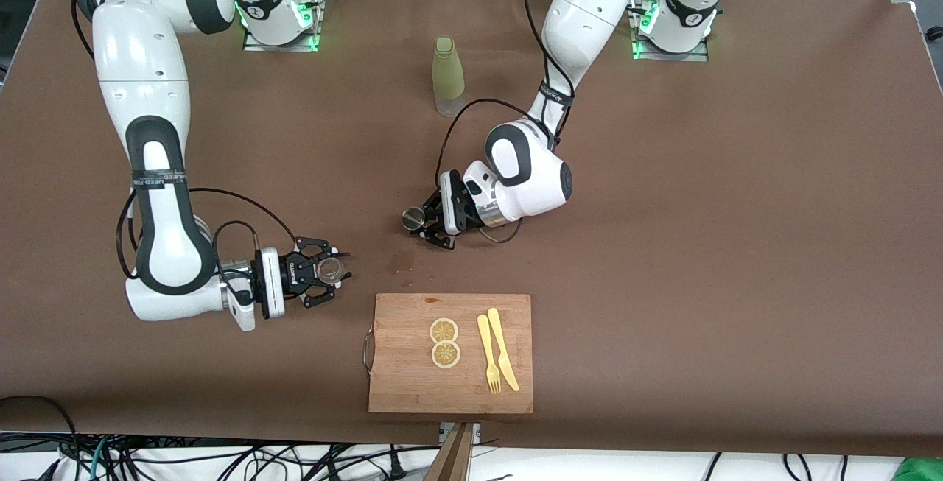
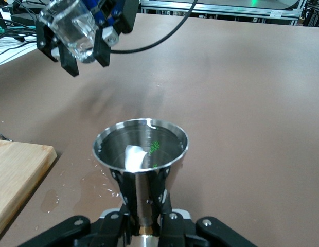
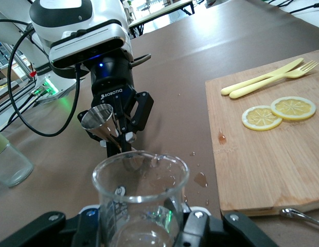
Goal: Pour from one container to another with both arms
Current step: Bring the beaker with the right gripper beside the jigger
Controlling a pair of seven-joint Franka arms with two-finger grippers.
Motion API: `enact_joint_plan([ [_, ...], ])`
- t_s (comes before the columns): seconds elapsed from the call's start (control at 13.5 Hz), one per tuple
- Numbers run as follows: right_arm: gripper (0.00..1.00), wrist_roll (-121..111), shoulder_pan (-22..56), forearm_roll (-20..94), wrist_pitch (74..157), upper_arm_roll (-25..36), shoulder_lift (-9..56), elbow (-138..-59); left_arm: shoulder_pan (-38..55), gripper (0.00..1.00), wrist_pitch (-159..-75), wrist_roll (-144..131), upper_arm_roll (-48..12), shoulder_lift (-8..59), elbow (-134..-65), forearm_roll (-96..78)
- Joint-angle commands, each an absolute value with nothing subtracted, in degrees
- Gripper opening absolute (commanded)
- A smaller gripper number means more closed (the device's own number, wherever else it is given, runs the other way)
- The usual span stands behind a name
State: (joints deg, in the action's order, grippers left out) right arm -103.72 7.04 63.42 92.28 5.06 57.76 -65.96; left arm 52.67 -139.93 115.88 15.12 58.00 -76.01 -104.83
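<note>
- Left wrist view shows water inside the metal cup (image 2: 140, 149), pinched by the left gripper (image 2: 141, 206).
- Front view shows the right gripper (image 1: 328, 269) pinching a glass (image 1: 329, 268) near the wooden board (image 1: 412, 385).

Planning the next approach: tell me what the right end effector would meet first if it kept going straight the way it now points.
Probably the left end effector and the steel cup it holds, which sit straight ahead in the right wrist view. The right end effector, gripping a glass beaker, has only bare table between; depth is uncertain.
</note>
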Motion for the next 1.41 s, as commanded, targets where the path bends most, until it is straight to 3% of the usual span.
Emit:
enact_joint_plan([
  [0.0,0.42,-101.43,7.21,59.95,91.93,3.26,56.43,-66.18,53.26,0.0,-140.27,115.66,16.08,58.89,-74.18,-107.49],
  [0.44,0.42,-96.25,8.0,52.83,92.55,-0.44,55.99,-64.6,53.17,0.0,-140.19,115.49,16.17,58.89,-73.48,-107.58],
  [1.33,0.42,-89.74,11.33,47.12,92.37,-0.53,55.2,-61.96,53.17,0.0,-140.54,110.57,16.61,59.59,-71.37,-107.49],
])
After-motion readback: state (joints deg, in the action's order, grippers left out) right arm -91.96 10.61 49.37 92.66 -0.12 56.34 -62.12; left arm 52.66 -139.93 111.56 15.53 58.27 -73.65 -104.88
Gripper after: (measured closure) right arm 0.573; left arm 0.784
